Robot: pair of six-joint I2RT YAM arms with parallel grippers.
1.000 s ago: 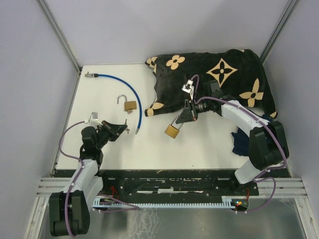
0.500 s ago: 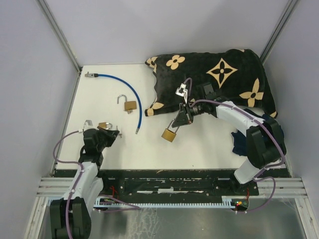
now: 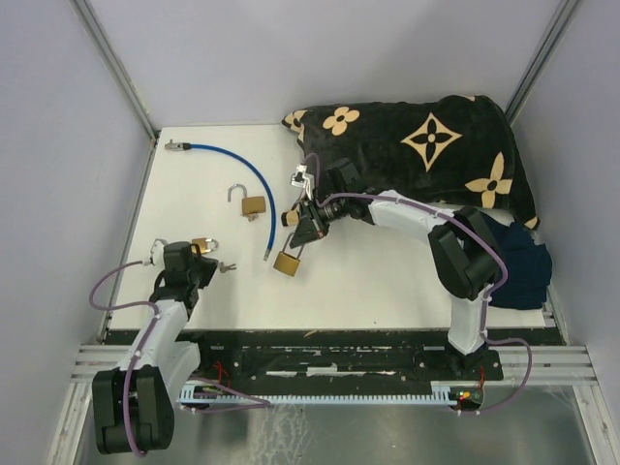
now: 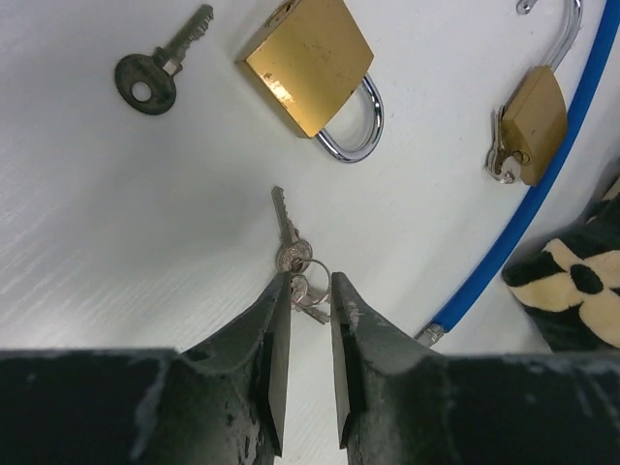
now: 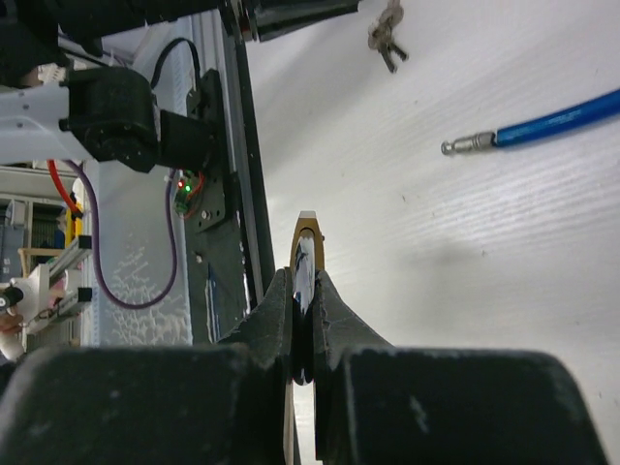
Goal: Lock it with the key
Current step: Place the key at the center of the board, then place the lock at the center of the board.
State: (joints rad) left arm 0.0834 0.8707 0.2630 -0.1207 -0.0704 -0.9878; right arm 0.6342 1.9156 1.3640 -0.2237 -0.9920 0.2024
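White table (image 3: 387, 281) is carrying a black flowered blanket (image 3: 407, 165) at far right and a blue cable (image 3: 262, 184) at far left. Right gripper (image 3: 302, 235) is clamping shut on the shackle of a brass padlock (image 3: 287, 263) near mid-table, by the cable's end. Left gripper (image 4: 310, 281) is sitting with jaws slightly apart, key bunch (image 4: 295, 257) lying at their tips. Closed padlock (image 4: 310, 63), open padlock (image 4: 533, 116) and single key (image 4: 155, 73) are lying nearby.

The right gripper (image 5: 304, 295) pinches a brass padlock (image 5: 306, 237) edge-on over the white desk (image 5: 484, 281); ahead to its right lies a blue cable (image 5: 552, 121); farther ahead, a bunch of keys (image 5: 387, 37).
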